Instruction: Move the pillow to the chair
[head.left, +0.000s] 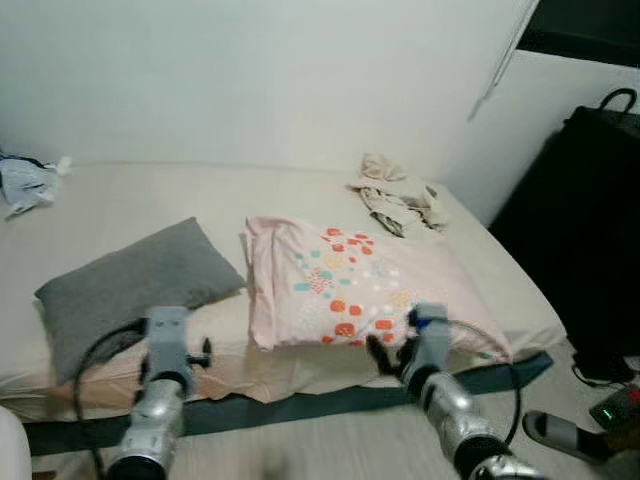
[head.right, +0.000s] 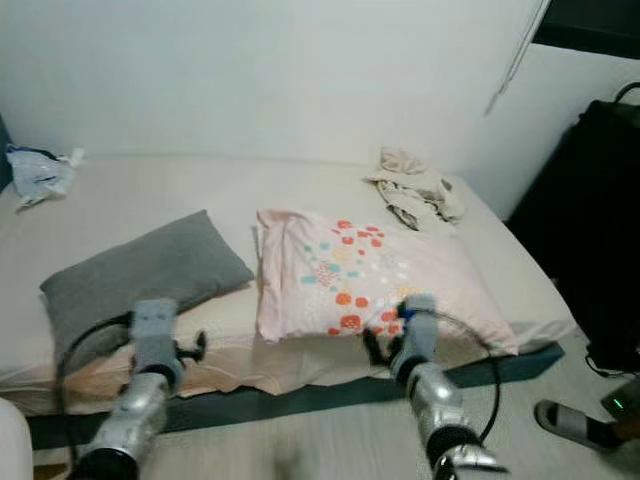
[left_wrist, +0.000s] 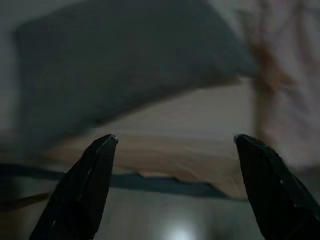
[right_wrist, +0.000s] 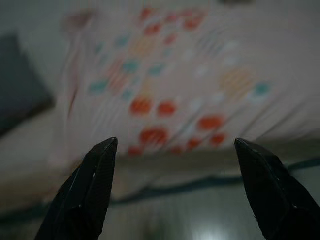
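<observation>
Right gripper (right_wrist: 175, 190): fingers spread wide, holding nothing, poised at the bed's front edge just short of the pillow (head.left: 355, 283). The pillow is soft, rectangular, pale pink with red and teal dots, lying flat on the beige mattress (head.left: 150, 195). Left gripper (left_wrist: 172, 187): spread likewise, facing a grey cushion (head.left: 135, 285).

A bed (head.left: 120, 200) with a cream sheet runs along the white wall. Near its front edge lie a grey pillow (head.left: 135, 285) and, just beside it, a pink patterned pillow (head.left: 350, 285). Crumpled cloth (head.left: 398, 200) sits toward the back right corner, and a bluish bundle (head.left: 25, 183) lies at the back left edge.
</observation>
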